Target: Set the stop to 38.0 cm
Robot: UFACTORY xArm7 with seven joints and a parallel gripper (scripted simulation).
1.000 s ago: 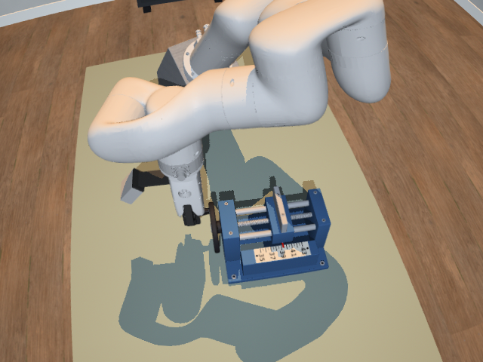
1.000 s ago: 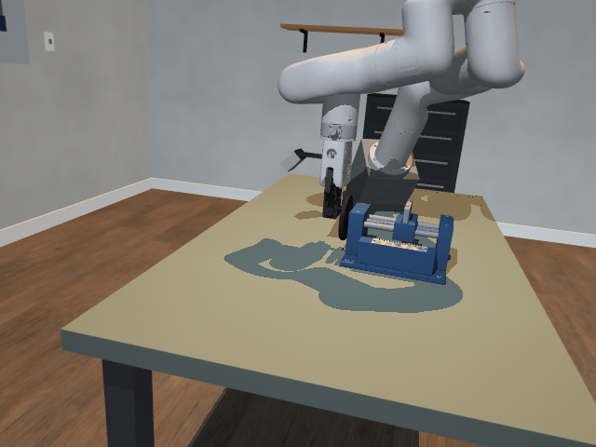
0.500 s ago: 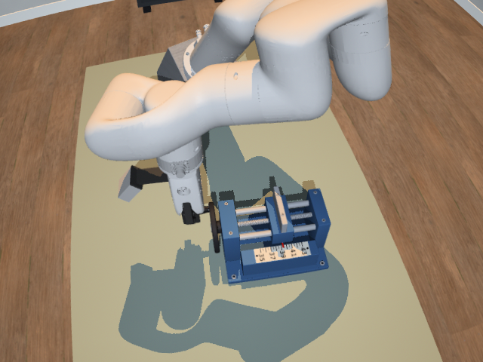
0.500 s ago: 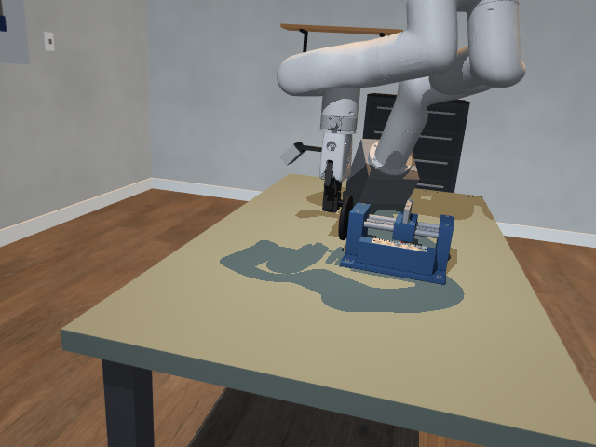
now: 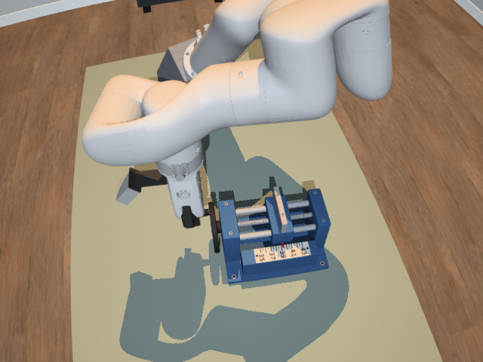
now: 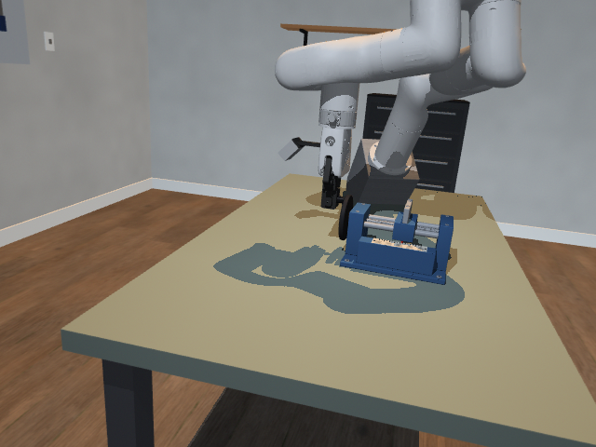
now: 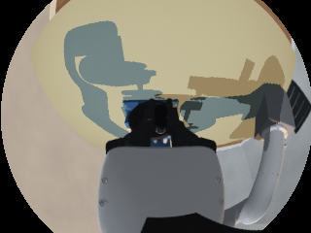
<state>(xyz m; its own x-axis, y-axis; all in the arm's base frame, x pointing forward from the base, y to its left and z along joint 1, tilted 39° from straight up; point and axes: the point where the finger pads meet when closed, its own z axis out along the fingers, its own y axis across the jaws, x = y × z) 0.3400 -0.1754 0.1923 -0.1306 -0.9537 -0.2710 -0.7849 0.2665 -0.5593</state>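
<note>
Blue fixture (image 5: pixel 234 249) (image 6: pixel 394 260) (image 7: pixel 128 104) stands on table (image 5: pixel 389 331) (image 6: pixel 289 346) (image 7: pixel 170 39), is landmark. Handwheel (image 5: pixel 213 229) (image 6: pixel 343 221) (image 7: pixel 139 116) is upright at fixture's end, on side of gripper (image 5: pixel 191 222) (image 6: pixel 330 200) (image 7: pixel 160 118). Gripper is beside wheel, fingers nearly closed, having hold of wheel's crank handle (image 5: pixel 206 213) (image 6: pixel 341 198) (image 7: pixel 160 130). Stop (image 5: pixel 280 210) (image 6: pixel 407 211) sits on rods (image 5: pixel 253 235) (image 6: pixel 380 223) between fixture's two end blocks. Red pointer (image 5: pixel 282 244) (image 6: pixel 402 241) is near 39 on fixture's scale (image 5: pixel 265 255) (image 6: pixel 385 243); exact value cannot tell.

Smooth metallic-looking rods (image 5: pixel 255 235) (image 6: pixel 379 225); matt black wheel (image 5: pixel 213 228) (image 6: pixel 345 219), perhaps plastic.
</note>
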